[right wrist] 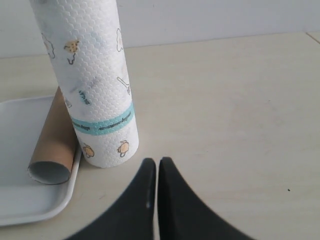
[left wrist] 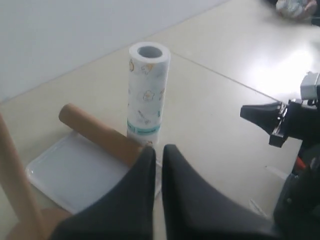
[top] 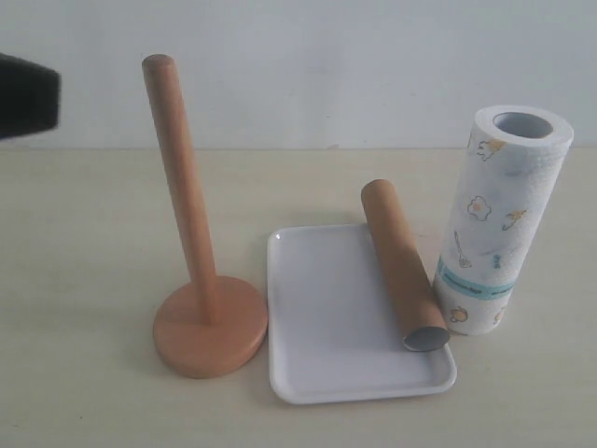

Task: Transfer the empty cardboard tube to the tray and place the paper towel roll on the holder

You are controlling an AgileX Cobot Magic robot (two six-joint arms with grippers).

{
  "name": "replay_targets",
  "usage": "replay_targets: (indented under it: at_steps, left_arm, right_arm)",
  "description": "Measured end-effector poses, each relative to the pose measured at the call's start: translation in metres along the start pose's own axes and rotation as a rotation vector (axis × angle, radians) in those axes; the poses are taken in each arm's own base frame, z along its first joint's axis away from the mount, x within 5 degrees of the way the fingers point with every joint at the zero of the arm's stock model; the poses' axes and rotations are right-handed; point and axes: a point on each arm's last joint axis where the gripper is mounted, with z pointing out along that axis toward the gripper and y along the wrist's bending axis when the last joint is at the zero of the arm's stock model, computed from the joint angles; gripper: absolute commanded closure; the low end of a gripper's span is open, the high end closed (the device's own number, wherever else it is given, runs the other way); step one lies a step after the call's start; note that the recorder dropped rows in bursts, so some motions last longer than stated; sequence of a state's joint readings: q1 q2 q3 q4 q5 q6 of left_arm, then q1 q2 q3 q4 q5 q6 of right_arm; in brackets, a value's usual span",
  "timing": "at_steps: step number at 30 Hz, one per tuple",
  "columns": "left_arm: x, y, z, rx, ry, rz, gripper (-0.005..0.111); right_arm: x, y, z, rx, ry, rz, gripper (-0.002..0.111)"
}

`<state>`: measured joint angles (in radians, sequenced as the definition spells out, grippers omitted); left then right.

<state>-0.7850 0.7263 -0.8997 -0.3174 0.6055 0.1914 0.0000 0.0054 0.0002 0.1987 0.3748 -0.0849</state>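
On the table (top: 84, 233), the tray (top: 326, 317) lies off the far edge, the holder (top: 182, 215) stands bare toward the left edge, the paper towel roll (top: 494, 224) stands upright just beside the tray's right-edge side, and the cardboard tube (top: 403, 271) is already in the tray. The right claw (right wrist: 157, 165) and left claw (left wrist: 159, 150) are pinched narrow and empty. The right should probably open wide, grip the roll mid-height and keep it plumb over the post.

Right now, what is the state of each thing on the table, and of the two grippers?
Cardboard tube: lying on its side in the tray, along the edge nearest the roll.
Tray: flat on the table, holding only the tube.
Paper towel roll: standing upright on the table, not on the holder.
Holder: upright, post bare.
Left gripper: shut, empty.
Right gripper: shut, empty.
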Motion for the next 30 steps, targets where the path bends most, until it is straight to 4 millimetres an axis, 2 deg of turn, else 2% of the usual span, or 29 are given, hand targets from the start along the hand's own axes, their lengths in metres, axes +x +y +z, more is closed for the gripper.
replay_targets:
  at_steps: [6,11,15,18,24,30]
  left_arm:
    - [0.003,0.008,-0.051,-0.165,-0.231,-0.013,0.103]
    - [0.029,0.013,-0.074,-0.341,-0.396,-0.077,0.103]
    - [0.057,0.016,-0.080,-0.463,-0.493,-0.144,0.103]
    - [0.072,0.020,-0.077,-0.508,-0.541,-0.200,0.103]
    - [0.099,0.033,-0.060,-0.533,-0.498,-0.277,0.103]
    - [0.138,0.041,-0.049,-0.577,-0.496,-0.278,0.103]
  right_arm:
    - [0.000,0.000,0.000,0.000,0.000,0.000,0.107]
    - [0.000,0.000,0.000,0.000,0.000,0.000,0.107]
    - [0.000,0.000,0.000,0.000,0.000,0.000,0.107]
    - [0.000,0.000,0.000,0.000,0.000,0.000,0.107]
    - [0.000,0.000,0.000,0.000,0.000,0.000,0.107]
    - [0.000,0.000,0.000,0.000,0.000,0.000,0.107]
